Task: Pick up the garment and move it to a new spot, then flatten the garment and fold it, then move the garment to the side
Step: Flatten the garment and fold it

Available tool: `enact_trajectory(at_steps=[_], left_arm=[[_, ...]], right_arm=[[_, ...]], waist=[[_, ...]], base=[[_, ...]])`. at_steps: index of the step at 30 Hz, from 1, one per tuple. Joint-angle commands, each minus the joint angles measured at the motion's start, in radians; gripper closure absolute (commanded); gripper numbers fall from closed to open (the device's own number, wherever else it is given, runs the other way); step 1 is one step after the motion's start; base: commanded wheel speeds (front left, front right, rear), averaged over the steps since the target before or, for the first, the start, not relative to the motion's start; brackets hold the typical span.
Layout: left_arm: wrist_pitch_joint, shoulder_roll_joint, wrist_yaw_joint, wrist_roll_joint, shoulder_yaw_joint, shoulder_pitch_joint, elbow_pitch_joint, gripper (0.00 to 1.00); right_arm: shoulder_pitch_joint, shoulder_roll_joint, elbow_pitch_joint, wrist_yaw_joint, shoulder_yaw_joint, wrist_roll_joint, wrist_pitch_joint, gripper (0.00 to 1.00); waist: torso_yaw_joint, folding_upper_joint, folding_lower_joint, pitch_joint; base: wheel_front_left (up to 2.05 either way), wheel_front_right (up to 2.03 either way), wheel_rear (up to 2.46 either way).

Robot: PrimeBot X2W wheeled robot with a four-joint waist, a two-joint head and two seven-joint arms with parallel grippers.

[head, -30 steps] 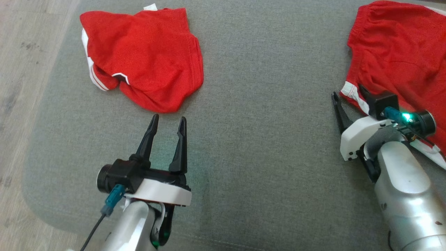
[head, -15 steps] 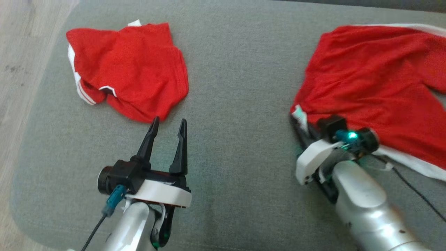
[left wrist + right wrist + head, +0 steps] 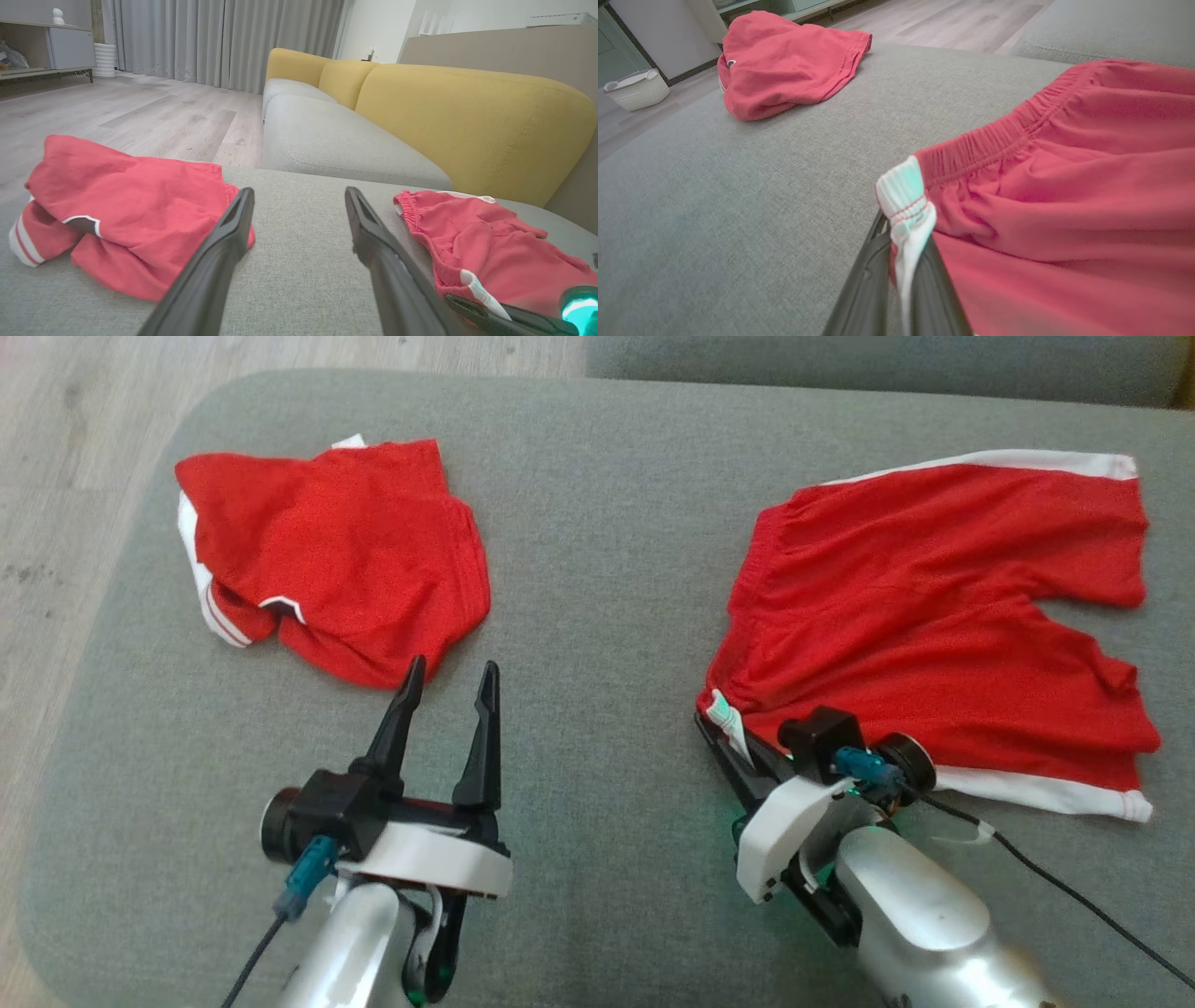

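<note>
The garment (image 3: 934,616) is a pair of red shorts with white side stripes, spread on the right of the grey cushion (image 3: 607,569). My right gripper (image 3: 721,726) is shut on the white corner of its waistband, at the garment's near left end. The right wrist view shows the white corner pinched between the right gripper (image 3: 903,235) fingers, with the garment (image 3: 1064,186) stretching off to the right. My left gripper (image 3: 452,667) stands open with nothing in it, just short of a second, crumpled red garment (image 3: 336,551). In the left wrist view the left gripper (image 3: 299,191) points between the two garments.
Wooden floor (image 3: 56,429) lies beyond the cushion's left edge. A grey and yellow sofa (image 3: 467,121) stands behind the cushion. A white basket (image 3: 637,88) sits on the floor beyond the crumpled garment (image 3: 784,60). Bare cushion lies between the two garments.
My right gripper shut on the waistband corner and dragged the shorts left towards the middle of the cushion. The head view shifted. The left gripper stayed open and still.
</note>
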Motion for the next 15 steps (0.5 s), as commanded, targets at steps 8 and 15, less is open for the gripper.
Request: enact_trajectory(at_steps=[8,15], left_arm=[[-0.010,0.002,0.008,-0.002,0.035,0.018,-0.039,0.00],[-0.010,0.002,0.006,0.005,0.037,0.026,-0.047,0.00]], right_arm=[[0.040,-0.010,-0.103,0.007,-0.132,0.009,-0.040,0.00],[0.145,-0.048,-0.277,0.007,-0.410,-0.093,-0.063,0.00]], waist=[[-0.039,0.0000,0.0002,-0.044],[-0.095,0.0000,0.0002,-0.061]], base=[[0.00,0.00,0.00],[0.00,0.00,0.00]])
